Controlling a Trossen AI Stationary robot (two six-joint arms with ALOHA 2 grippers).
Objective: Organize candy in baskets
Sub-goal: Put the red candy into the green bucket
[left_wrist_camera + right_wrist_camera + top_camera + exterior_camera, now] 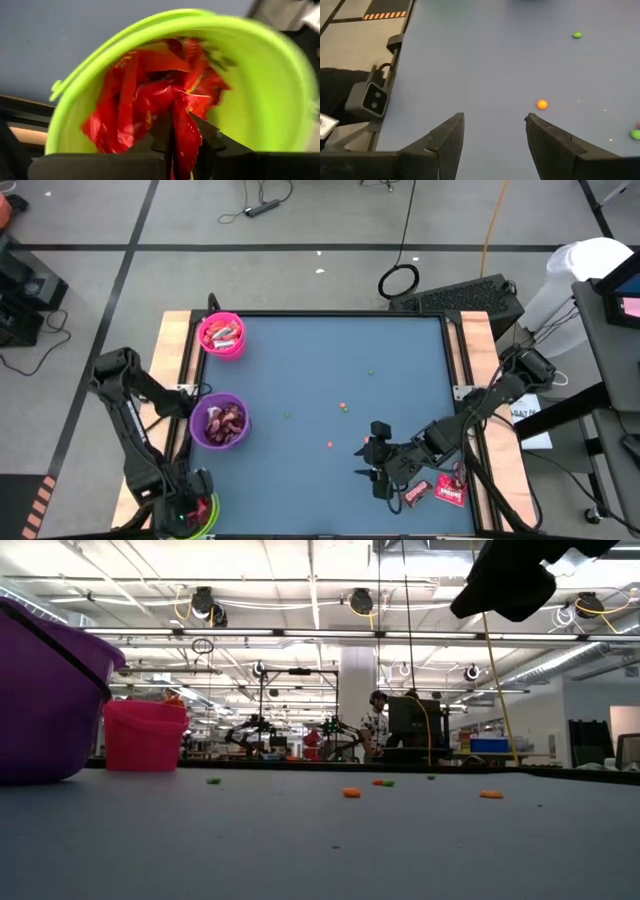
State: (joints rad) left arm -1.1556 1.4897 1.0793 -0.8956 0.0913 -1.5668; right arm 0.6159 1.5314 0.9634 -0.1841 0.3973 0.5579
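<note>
The lime green basket [260,100] stands at the table's near left corner [208,517] and holds several red candy pieces [135,100]. My left gripper [179,126] hangs over it, pointing down, shut on one red candy [186,142]. The purple basket [219,421] and the pink basket [221,335] stand along the left edge, each with candy inside. Three red candy pieces [450,493] lie at the near right. My right gripper [494,135] hovers open over bare table near them [375,458], with nothing between its fingers. My left gripper pinches one red wrapped candy [185,150] between its two fingers, coming from above and pointing down into the green basket. The candy's free end [192,102] reaches toward the pile of red pieces; whether it touches them I cannot tell.
Tiny orange and green specks [343,407] are scattered over the blue table's middle, one orange speck [542,104] just ahead of my right gripper. A dark part of an arm [510,580] hangs at the low view's top right. The table's wooden side rails [175,360] border the mat.
</note>
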